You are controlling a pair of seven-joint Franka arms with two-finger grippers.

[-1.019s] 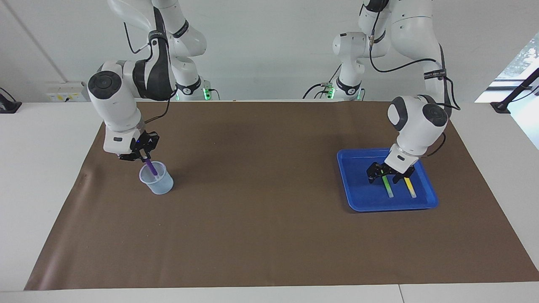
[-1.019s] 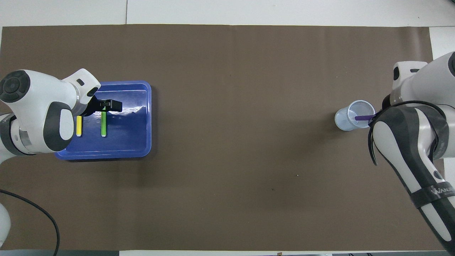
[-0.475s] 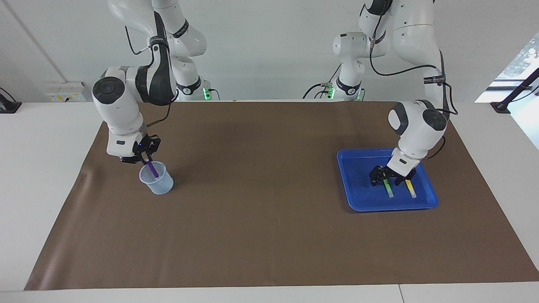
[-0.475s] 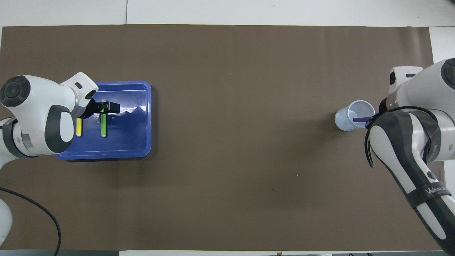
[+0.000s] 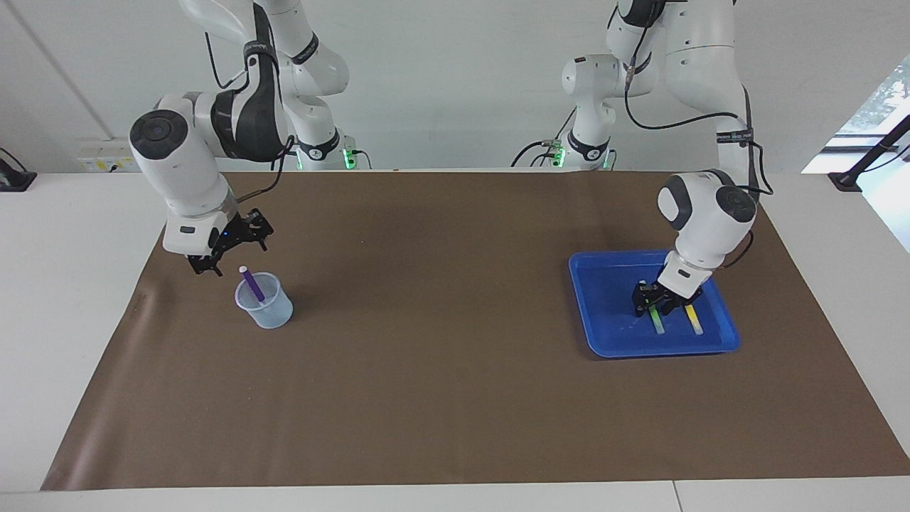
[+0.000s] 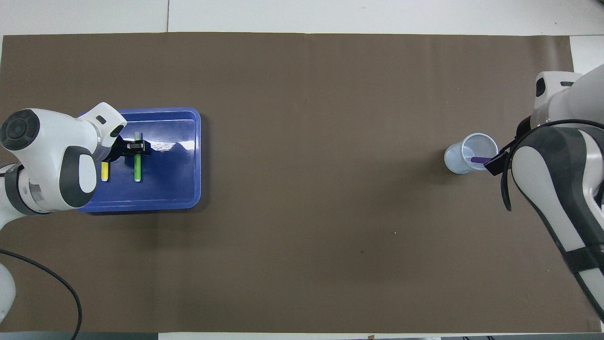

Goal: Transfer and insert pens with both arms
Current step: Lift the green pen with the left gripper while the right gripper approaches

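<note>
Over cup, right tool released purple pen.

Both views are bright and evenly lit, with soft light falling from above. Shadows on the brown mat are faint and diffuse: a pale smudge spreads from the clear cup toward the middle of the mat, and a thin dark edge hugs the blue tray along its rim nearest the robots. White glare streaks the tray's glossy floor in the overhead view. Daylight blows out a window at the edge of the facing view, past the tray's end of the mat. Focus is sharp throughout, without visible motion blur; the mat's edges run straight.
</note>
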